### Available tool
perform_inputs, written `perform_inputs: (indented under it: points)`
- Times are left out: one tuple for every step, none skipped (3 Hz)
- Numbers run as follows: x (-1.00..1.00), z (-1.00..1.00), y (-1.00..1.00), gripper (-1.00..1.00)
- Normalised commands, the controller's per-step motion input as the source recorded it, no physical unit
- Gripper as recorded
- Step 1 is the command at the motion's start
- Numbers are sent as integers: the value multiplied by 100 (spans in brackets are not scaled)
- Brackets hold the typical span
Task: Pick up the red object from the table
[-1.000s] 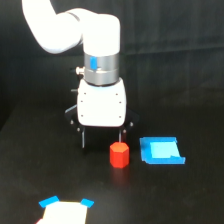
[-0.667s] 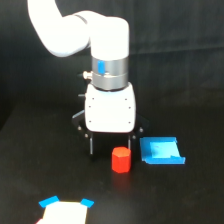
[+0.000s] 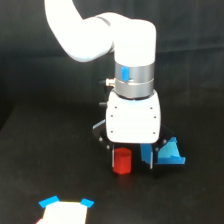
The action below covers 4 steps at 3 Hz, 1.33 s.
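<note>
At the exterior view's left, near the bottom edge, a white piece with bright blue corners [image 3: 65,209] lies on the surface [image 3: 30,165]; the frame cuts off its lower part, so its full shape is not clear. The surface itself is flat, matte and black, and it merges with the dark background, so its far edge is hard to find.

In the middle stands the arm [image 3: 100,35], smooth and glossy white, with a rounded elbow and a metallic grey ring with a small blue mark above a white boxy housing. Under the housing are the fingers [image 3: 131,157], dark and thin. They hang down around the red object [image 3: 121,160], a short, plain, faceted cylinder that stands upright on the surface directly below the housing. Its top is in view just below the housing. The fingers look spread apart, one on each side of the block, but I cannot tell whether they touch it.

Just to the right, a flat bright blue piece [image 3: 171,154] lies on the surface, partly hidden behind one finger; its outline is blurred.
</note>
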Motion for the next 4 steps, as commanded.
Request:
perform_inputs:
  points:
    - [-8, 0, 99, -100]
    - [-13, -31, 100, -65]
    - [-100, 66, -12, -86]
    - [-92, -88, -100, 100]
